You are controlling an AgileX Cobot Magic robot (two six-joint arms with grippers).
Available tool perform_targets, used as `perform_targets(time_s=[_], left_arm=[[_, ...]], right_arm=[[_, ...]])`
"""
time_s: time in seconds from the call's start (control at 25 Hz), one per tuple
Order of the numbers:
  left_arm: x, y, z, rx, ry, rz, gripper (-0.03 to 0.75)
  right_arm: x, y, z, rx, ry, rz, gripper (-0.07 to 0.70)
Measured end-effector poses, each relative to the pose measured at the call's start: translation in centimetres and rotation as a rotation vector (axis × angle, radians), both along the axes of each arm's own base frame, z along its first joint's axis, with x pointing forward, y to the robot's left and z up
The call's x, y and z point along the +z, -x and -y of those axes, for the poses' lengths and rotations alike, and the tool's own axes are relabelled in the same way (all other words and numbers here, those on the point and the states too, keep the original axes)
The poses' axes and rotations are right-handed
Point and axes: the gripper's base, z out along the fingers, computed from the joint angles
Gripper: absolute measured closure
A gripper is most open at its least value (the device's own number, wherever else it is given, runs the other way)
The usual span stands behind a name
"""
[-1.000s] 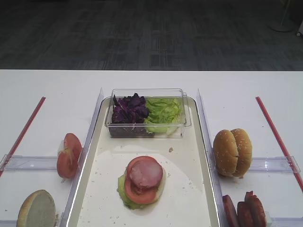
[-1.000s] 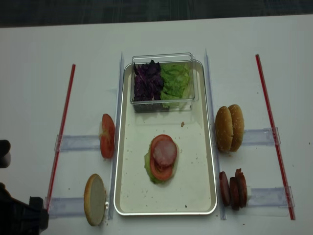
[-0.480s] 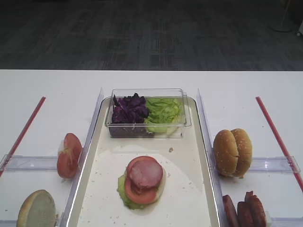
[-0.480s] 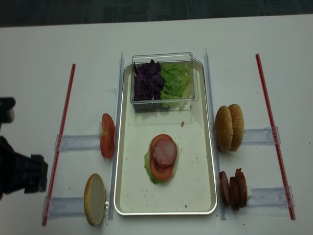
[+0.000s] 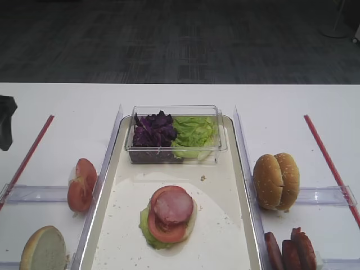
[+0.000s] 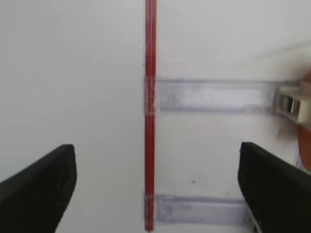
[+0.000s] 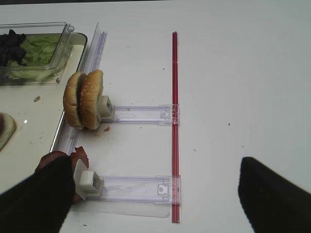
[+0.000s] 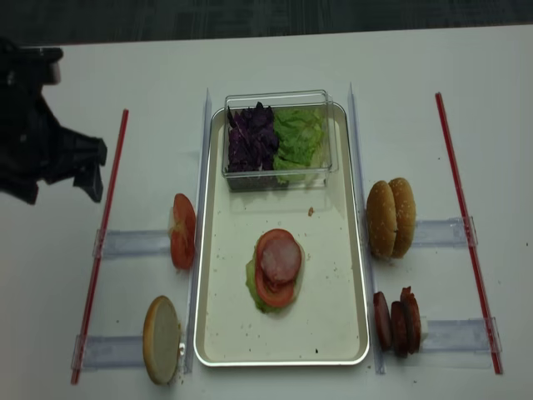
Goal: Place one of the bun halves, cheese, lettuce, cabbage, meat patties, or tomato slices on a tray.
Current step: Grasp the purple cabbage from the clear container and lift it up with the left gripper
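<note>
Moved up the tabletop's (image 8: 150,75) left side, our left tool (image 8: 62,162) hangs wide open beside the red strip (image 8: 104,225). We find the tray (image 8: 333,275) holding lettuce, tomato and a patty (image 8: 281,258). Only the right-wrist view shows the right tool (image 7: 155,194), spread empty near paired bun halves (image 7: 83,99).

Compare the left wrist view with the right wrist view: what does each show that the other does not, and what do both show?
Only the left wrist view shows the edge of a tomato slice at the right border. Only the right wrist view shows the bun halves standing on edge, the meat patties, the tray, and the clear tub with lettuce and cabbage. Both show an open end effector, a red strip and clear holders on the white table.
</note>
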Motion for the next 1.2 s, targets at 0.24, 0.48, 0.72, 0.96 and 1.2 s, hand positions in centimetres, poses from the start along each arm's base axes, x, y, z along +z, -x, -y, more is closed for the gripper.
perform_targets(time_s=[0.24, 0.48, 0.72, 0.96, 1.2], left_arm=[[-1.9, -6.0, -0.1, -0.025, -0.002, -0.011, 0.097], [-3.6, -9.7, -0.2, -0.035, 0.002, -0.006, 0.097], [-5.0, -11.0, 0.0, -0.031, 0.023, 0.008, 0.097], [-4.5, -11.4, 1.7, -0.049, 0.068, 0.035, 0.097], [-4.1, -11.6, 6.2, -0.117, 0.079, 0.083, 0.097]], right_arm=[[0.0, 0.0, 0.0, 0.000, 0.000, 0.000, -0.060], [0.0, 0.0, 0.0, 0.000, 0.000, 0.000, -0.060], [0.0, 0.0, 0.0, 0.000, 0.000, 0.000, -0.060], [0.0, 0.0, 0.0, 0.000, 0.000, 0.000, -0.060], [0.0, 0.0, 0.0, 0.000, 0.000, 0.000, -0.060]])
